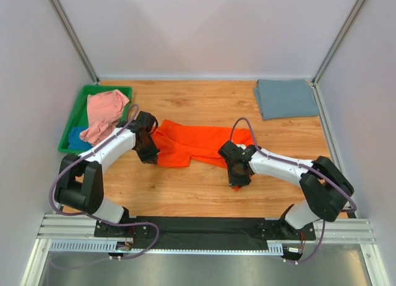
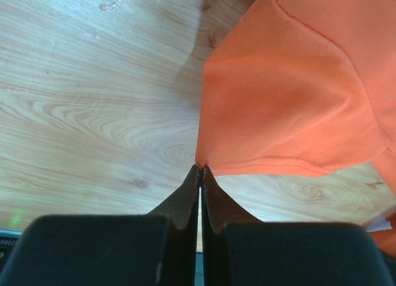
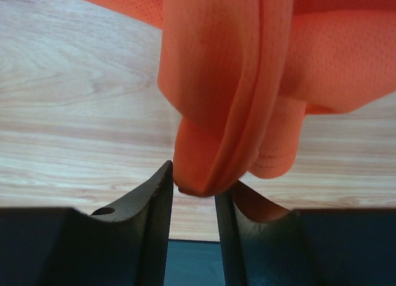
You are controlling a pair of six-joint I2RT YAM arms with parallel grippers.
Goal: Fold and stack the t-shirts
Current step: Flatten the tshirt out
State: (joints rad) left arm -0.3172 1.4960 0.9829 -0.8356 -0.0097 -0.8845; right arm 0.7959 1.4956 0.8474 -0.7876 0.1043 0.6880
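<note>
The bright orange t-shirt lies spread and rumpled at the middle of the table. My left gripper is at its left edge; in the left wrist view the gripper is shut, pinching a hem corner of the orange t-shirt. My right gripper is at the shirt's right front; in the right wrist view the gripper is closing on a bunched fold of the orange t-shirt between its tips, above the table. A slate grey-blue t-shirt lies folded at the far right. A salmon pink t-shirt and a blue t-shirt lie in the tray.
A green plastic tray stands at the far left, next to the left arm. Grey walls with metal posts close in the back and both sides. The wooden table shows bare in front of the orange shirt.
</note>
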